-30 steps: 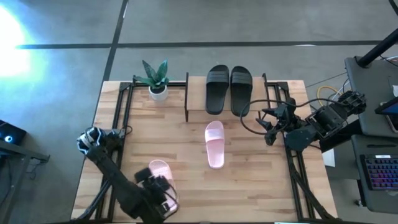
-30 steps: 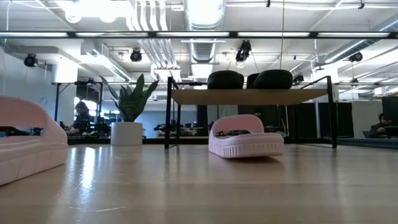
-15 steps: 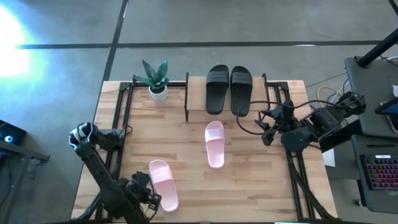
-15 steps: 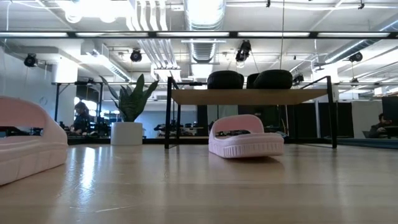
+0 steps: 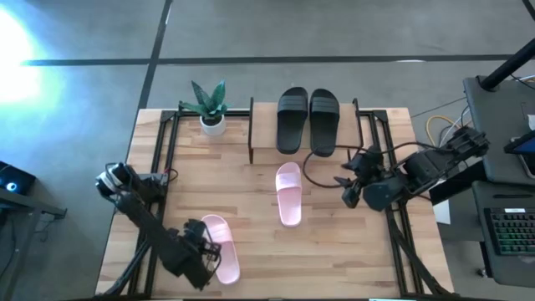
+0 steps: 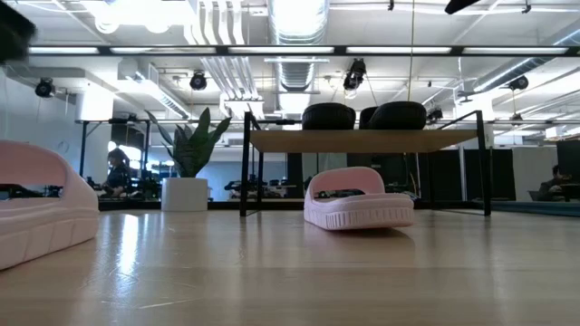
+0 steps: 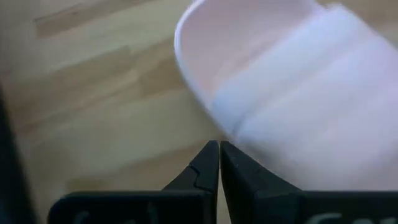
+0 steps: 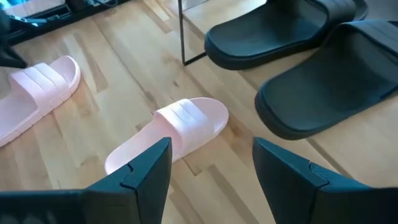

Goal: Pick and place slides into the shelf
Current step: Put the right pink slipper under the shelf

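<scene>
High view: a black pair (image 5: 308, 120) lay on the shelf (image 5: 347, 152), one pink slide (image 5: 288, 193) mid-table, another (image 5: 220, 247) beside the left gripper (image 5: 203, 253). Left wrist view: its fingers (image 7: 205, 165) were pressed together. Right wrist view: the right gripper (image 8: 211, 163) was spread wide.

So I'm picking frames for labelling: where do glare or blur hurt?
High view: white glare blooms at the top-left corner, clear of the table. Left wrist view: the pink slide is soft and blurred. Low view: ceiling lights flare bright.

left gripper (image 5: 203, 251) low, fingers pressed together; right gripper (image 5: 347, 186) fingers spread apart
</scene>
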Available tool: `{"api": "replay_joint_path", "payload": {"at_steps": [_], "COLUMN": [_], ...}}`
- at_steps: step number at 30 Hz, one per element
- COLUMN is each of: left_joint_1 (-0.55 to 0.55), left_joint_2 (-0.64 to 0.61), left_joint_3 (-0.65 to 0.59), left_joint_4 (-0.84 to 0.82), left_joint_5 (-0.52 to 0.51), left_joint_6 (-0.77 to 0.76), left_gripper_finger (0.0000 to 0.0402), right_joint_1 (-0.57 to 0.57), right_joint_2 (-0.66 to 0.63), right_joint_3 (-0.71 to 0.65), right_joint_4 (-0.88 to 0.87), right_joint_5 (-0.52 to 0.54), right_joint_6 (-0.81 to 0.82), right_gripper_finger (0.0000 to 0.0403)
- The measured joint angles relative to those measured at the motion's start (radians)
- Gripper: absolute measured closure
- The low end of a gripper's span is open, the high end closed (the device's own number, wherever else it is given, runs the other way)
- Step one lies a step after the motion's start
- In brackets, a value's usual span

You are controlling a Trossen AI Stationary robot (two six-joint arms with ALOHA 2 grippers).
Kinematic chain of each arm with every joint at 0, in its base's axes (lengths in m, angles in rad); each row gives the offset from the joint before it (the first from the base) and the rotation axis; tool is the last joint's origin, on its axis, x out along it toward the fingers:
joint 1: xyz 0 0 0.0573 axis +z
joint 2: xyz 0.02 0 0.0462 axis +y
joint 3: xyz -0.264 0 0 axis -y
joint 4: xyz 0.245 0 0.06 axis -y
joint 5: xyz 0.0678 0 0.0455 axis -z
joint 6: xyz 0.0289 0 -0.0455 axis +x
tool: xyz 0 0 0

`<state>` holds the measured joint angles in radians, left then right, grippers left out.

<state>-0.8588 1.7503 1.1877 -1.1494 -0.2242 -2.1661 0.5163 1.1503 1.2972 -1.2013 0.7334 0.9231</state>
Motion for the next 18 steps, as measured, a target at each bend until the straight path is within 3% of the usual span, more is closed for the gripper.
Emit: {"api": "replay_joint_path", "payload": {"at_steps": [6, 11, 18], "left_joint_1": [0.057, 0.095, 0.195], "left_joint_2": [-0.019, -0.019, 0.011], "left_joint_3": [-0.091, -0.082, -0.086], "left_joint_4": [0.181, 0.299, 0.610], "left_joint_5": [-0.041, -0.153, -0.227], "left_joint_6": [0.105, 0.157, 0.442], "left_gripper_finger": [0.0400, 0.0400, 0.0400], "right_joint_1": [0.000, 0.000, 0.000], "right_joint_2": [0.037, 0.047, 0.049], "right_joint_3": [0.000, 0.000, 0.000], "right_joint_4": [0.011, 0.018, 0.042], "right_joint_5": [-0.027, -0.033, -0.009], "right_joint_6": [-0.004, 0.008, 0.013], "right_gripper_finger": [0.0188, 0.0188, 0.0188]}}
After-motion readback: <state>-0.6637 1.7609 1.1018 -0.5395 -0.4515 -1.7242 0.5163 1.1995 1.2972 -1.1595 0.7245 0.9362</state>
